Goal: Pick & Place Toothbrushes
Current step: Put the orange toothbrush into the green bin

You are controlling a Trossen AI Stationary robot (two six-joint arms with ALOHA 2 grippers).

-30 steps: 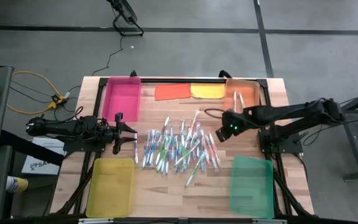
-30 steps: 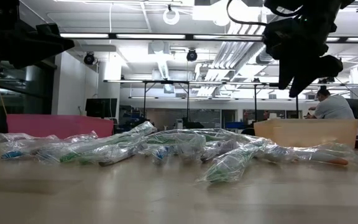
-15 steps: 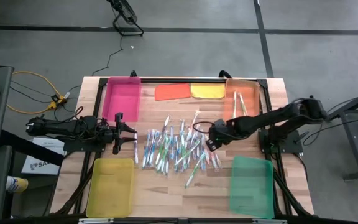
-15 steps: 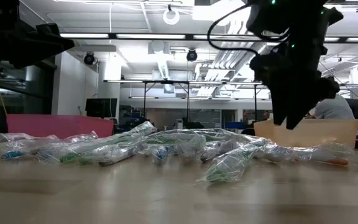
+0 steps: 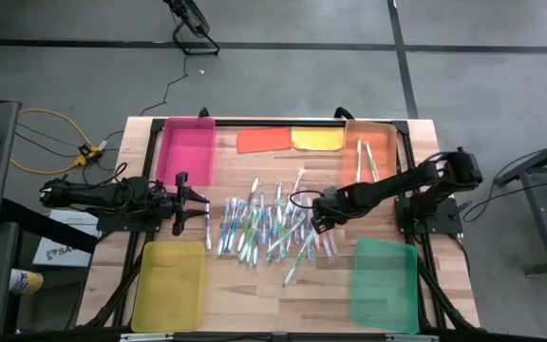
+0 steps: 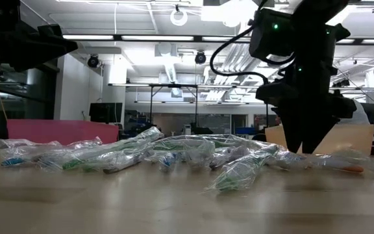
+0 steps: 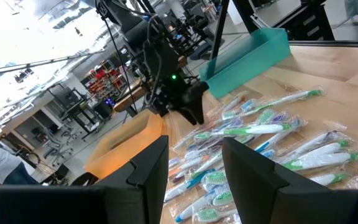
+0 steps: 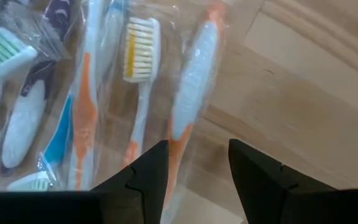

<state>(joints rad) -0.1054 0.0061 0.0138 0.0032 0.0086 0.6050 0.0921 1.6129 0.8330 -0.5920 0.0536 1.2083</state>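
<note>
The toothbrushes [image 5: 269, 223] lie in clear wrappers in a loose pile mid-table, also seen in the low view [image 6: 174, 153] and the left wrist view [image 7: 260, 143]. My right gripper [image 5: 318, 219] hangs over the pile's right side, pointing down, open. In its wrist view the gripper [image 8: 197, 171] has a finger on either side of a wrapped orange-and-white toothbrush [image 8: 188, 102]. In the low view its tips [image 6: 307, 148] are just above the wrappers. My left gripper [image 5: 198, 204] waits, open and level, at the pile's left edge [image 7: 194, 180].
There are trays near each corner: pink [image 5: 186, 149] far left, yellow [image 5: 169, 285] near left, green [image 5: 385, 283] near right, and orange [image 5: 380, 161] far right with a few toothbrushes in it. Orange [image 5: 263, 140] and yellow [image 5: 317, 139] cloths lie flat at the far edge.
My right gripper has swung from beside the orange tray toward the table's left and come down onto the right side of the toothbrush pile. The pile has not visibly moved.
</note>
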